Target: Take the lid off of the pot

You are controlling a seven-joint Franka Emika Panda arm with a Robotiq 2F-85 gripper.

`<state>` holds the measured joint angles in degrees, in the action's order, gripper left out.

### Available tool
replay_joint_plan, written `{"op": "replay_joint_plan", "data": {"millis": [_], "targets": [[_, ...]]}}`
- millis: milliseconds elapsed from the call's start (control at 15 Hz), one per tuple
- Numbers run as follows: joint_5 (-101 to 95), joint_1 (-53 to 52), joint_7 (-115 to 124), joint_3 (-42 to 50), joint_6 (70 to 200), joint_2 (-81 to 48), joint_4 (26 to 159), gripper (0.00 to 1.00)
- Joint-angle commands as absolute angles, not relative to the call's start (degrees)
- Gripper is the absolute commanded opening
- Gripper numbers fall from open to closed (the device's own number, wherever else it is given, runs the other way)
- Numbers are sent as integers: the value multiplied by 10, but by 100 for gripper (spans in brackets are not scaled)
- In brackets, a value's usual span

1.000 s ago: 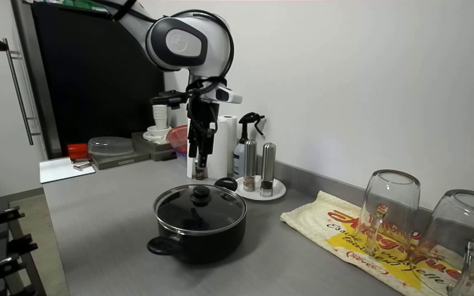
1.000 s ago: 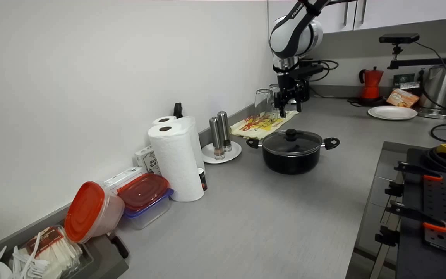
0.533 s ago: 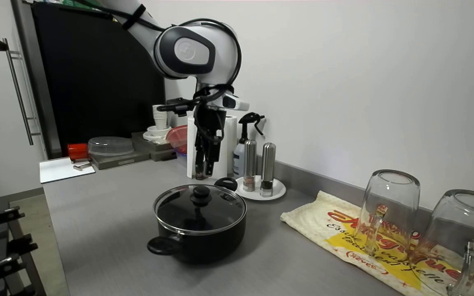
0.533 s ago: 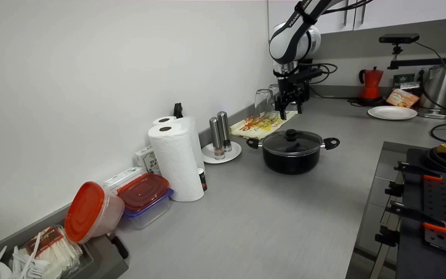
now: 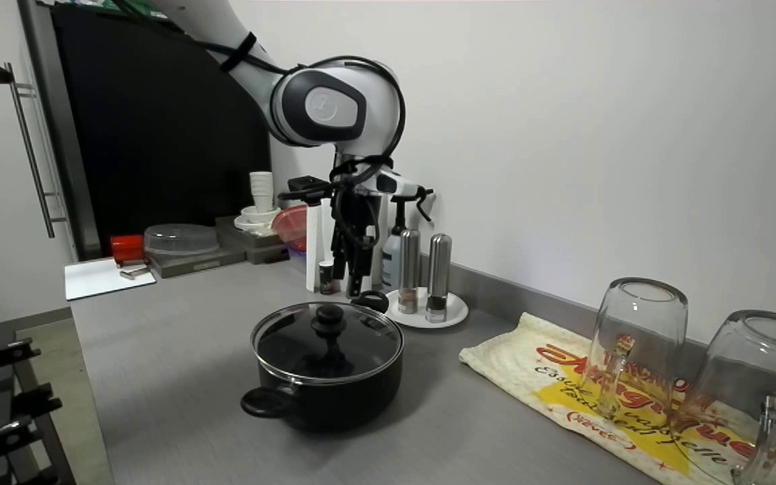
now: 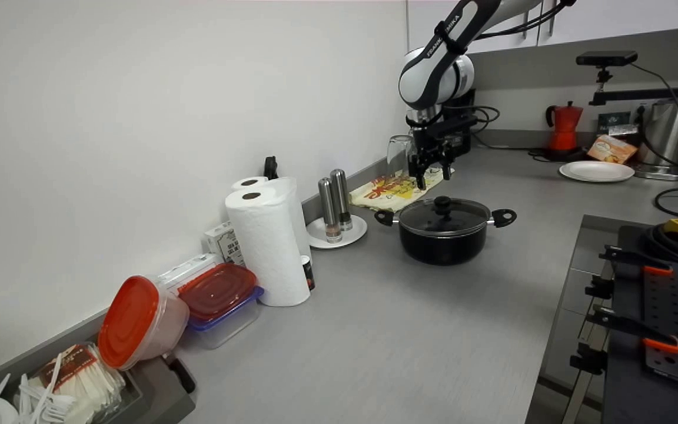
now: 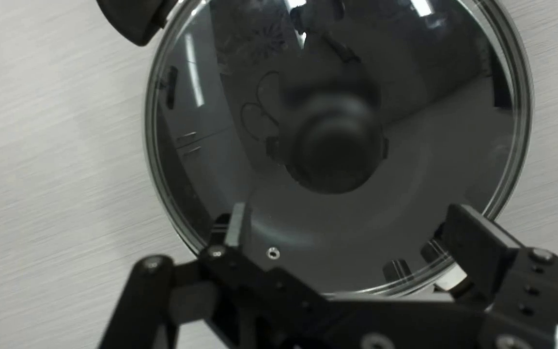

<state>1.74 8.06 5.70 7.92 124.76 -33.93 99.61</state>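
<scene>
1. our gripper [image 7: 348, 214] hangs above the lid [image 5: 354, 343], its jaws apart with nothing gripped between them. below them the lid sits on the pot [image 6: 442, 247], so we judge this to be the approach, with the lifting yet to come.
2. in the wrist view the knob [image 7: 334, 155] shows beyond the fingers [image 7: 477, 252] rather than between them, though sideways it falls within the gap. that may be partly the viewing angle; dropping straight down on a wrong guess, the jaws could miss it and hit the lid.
3. the knob is blurred there, so its depth under the jaws is hard to read. too low, and we might press on the lid; too high, and we would pinch only the knob's top and probably slip off.
4. should the knob end up nearer one finger, that one would touch first and could nudge the lid, or drag the whole pot over the counter [image 6: 404, 330].
5. an uneven grip on the knob may let the lid tilt below the jaws as it rises, scrape the pot's edge, or twist loose and fall.
6. the two shakers [image 5: 439, 276] stand on a plate [image 5: 459, 311] toward the wall [image 6: 198, 106] from the jaws, near the pot. a wide swing that way with the lid held could knock them over.
</scene>
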Motion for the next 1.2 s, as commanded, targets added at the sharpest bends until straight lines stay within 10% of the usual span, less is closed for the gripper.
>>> {"op": "replay_joint_plan", "data": {"millis": [0,1133], "targets": [[17,83,67,80,1243,-361,981,100],[25,93,52,73,1187,-383,963,100]]}}
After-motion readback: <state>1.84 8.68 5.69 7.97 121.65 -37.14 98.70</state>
